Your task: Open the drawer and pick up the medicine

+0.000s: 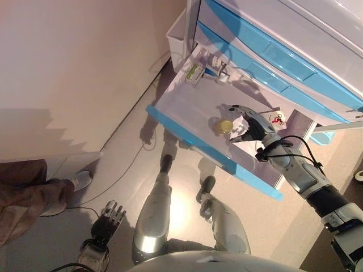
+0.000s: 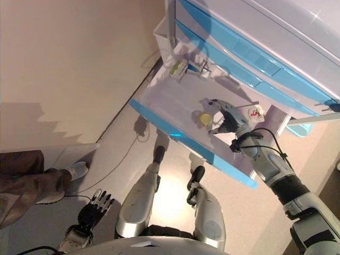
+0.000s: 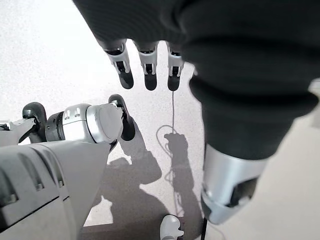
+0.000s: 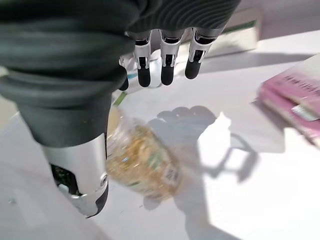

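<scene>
Drawer [image 1: 187,127] out, my right hand [image 1: 249,126] spread wide over the medicine bottle [image 4: 142,160] lying on its floor, untouched. Round bottle: a thumb nudge could roll it away. Left hand [image 1: 109,218] hangs open.

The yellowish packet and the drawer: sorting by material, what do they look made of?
The packet looks like clear glossy plastic film, with grainy yellow contents showing through. The drawer seems smooth white plastic with a blue front; its floor is evenly matte.
</scene>
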